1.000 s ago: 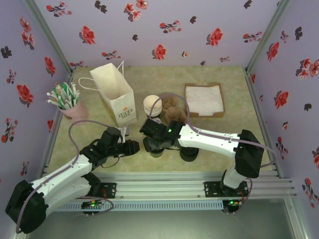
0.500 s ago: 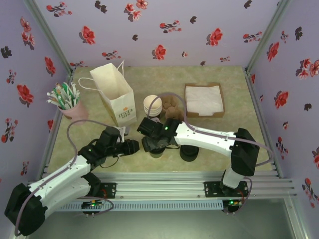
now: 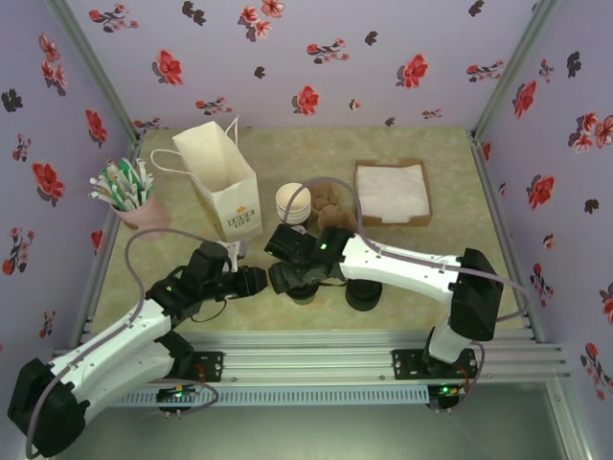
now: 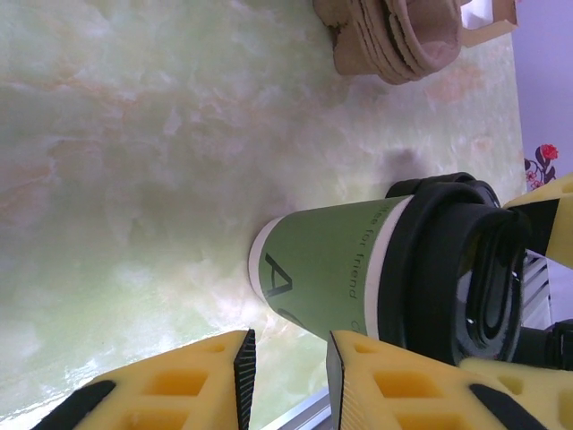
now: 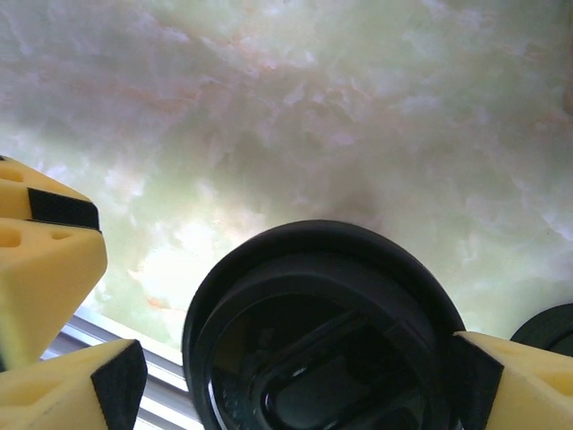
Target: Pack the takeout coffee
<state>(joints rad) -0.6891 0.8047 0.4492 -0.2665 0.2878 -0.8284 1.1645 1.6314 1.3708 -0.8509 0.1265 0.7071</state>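
The green marbled table (image 3: 441, 235) looks almost as it did a second ago: nothing standing on it has shifted. The right arm (image 3: 407, 270) reaches in from the right much as before, with its head a touch nearer the front edge. The left arm (image 3: 124, 335) has raised its gripper slightly. The open paper bag (image 3: 225, 192) stands upright behind and to the left of both grippers. At the rear right is the napkin tray (image 3: 395, 221), and by the left wall a pink cup (image 3: 144, 216) of sticks. Between the bag and the tray are brown pulp carriers (image 3: 330, 203) and a stack of cream-rimmed cups (image 3: 292, 203) just beside them. A short stack of black lids (image 3: 364, 297) sits under the right forearm. The takeout coffee (image 4: 331, 269) stands upright on the table at centre front, green-walled with a black lid (image 5: 322, 358). From above it is largely hidden under the right gripper (image 3: 292, 280). That gripper's jaws are spread around the lid, one pad touching its rim and the other apart from it. The left gripper (image 4: 286, 376) is just beside the cup, its jaws parted with nothing between them.
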